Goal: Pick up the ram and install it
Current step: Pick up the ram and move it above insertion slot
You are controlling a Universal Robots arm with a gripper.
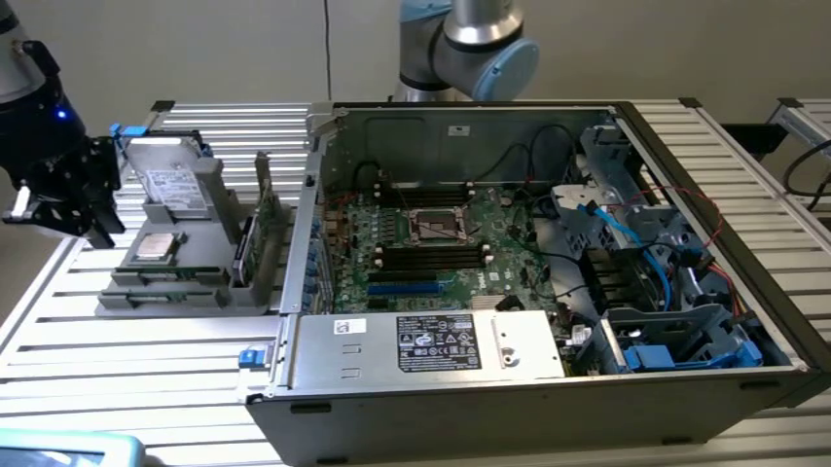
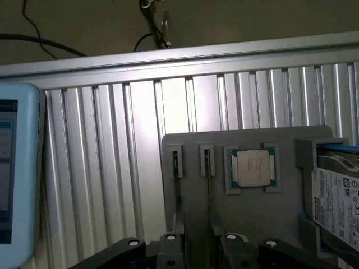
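Pale-blue screen device (image 1: 58, 449): set at the near corner of the ribbed metal table (image 1: 156, 360), at the exterior view's left. Open computer case (image 1: 546, 389): laid on its side across the table's middle, with the motherboard (image 1: 429, 243) exposed. Grey holder (image 1: 195, 292): placed just beside the case, toward the table's edge at the exterior view's left; a processor (image 2: 252, 167) and a hard drive (image 2: 339, 196) are seated in it. The ram (image 2: 208, 168): stood on edge in a narrow slot of the holder, next to the processor, and seen as a thin dark strip; a like strip is kept in the neighbouring slot (image 2: 176, 165). Gripper (image 1: 62, 216): held at that table edge, just beside the holder, fingers parted and nothing clasped. Robot arm (image 1: 468, 44): mounted behind the case at the far edge.
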